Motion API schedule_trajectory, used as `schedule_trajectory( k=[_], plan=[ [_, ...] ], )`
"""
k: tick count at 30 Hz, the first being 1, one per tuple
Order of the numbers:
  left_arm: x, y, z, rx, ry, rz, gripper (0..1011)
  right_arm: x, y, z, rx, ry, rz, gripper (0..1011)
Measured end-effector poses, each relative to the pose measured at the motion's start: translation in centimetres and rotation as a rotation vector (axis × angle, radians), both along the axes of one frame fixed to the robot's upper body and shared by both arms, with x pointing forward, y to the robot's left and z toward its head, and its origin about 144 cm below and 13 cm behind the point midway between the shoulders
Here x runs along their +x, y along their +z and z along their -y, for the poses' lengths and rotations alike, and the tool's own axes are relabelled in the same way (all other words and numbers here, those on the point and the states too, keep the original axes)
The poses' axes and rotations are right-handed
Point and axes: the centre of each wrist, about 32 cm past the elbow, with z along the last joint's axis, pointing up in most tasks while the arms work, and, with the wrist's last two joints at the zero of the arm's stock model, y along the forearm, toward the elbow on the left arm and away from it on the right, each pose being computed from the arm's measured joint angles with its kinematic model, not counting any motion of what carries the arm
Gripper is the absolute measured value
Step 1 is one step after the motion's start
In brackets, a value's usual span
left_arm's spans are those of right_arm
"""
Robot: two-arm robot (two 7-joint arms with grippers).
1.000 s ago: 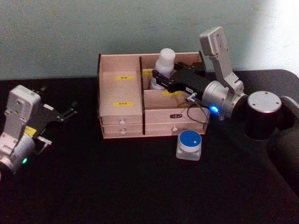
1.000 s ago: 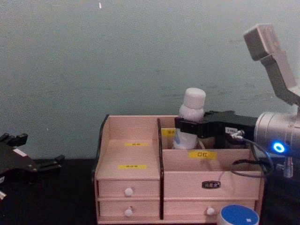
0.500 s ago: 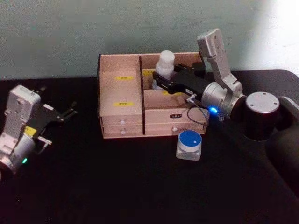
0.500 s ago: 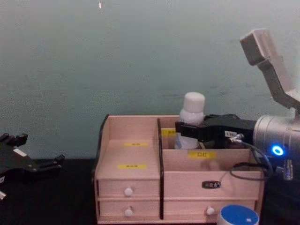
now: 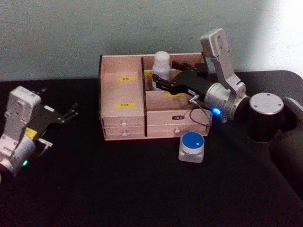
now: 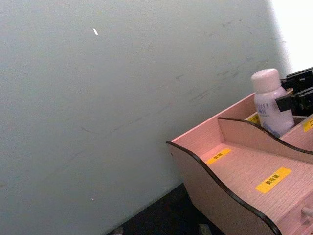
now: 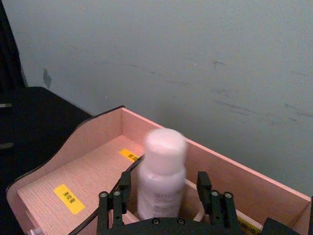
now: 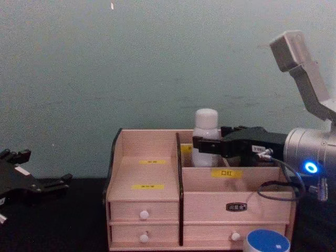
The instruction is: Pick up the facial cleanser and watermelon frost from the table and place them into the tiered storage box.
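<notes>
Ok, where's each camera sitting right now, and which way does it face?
Head: high, looking forward and down at the table; left end effector and right end effector show.
Chest: lower, facing the tiered storage box front-on; right arm enters from right.
Left wrist: faces wall and box end.
Right wrist: looks past its own fingers at the facial cleanser.
Head and chest share the watermelon frost.

The scene is dimly lit, and the black table (image 5: 118, 189) is rendered almost without detail. A washed-out bright patch is seen on the wall (image 5: 284, 28) at the far right. The facial cleanser (image 7: 161, 181) is smeared by blur in the right wrist view, and a blue indicator light (image 5: 216, 111) is flared.
</notes>
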Motion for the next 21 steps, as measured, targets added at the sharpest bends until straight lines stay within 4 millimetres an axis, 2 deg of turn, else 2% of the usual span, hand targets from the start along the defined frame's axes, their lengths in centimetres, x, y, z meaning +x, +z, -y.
schedule_trajectory(
  k=[7,15,21],
  plan=[
    [0.0,0.0,0.0,0.000,0.000,0.000,1001,0.0,0.0,0.0,0.001,0.000,0.000,1002],
    [0.0,0.0,0.0,0.000,0.000,0.000,1001,-0.2,0.1,0.2,0.009,0.002,0.003,1002],
    [0.0,0.0,0.0,0.000,0.000,0.000,1001,-1.3,0.6,0.9,0.033,0.010,0.010,1003]
  ],
)
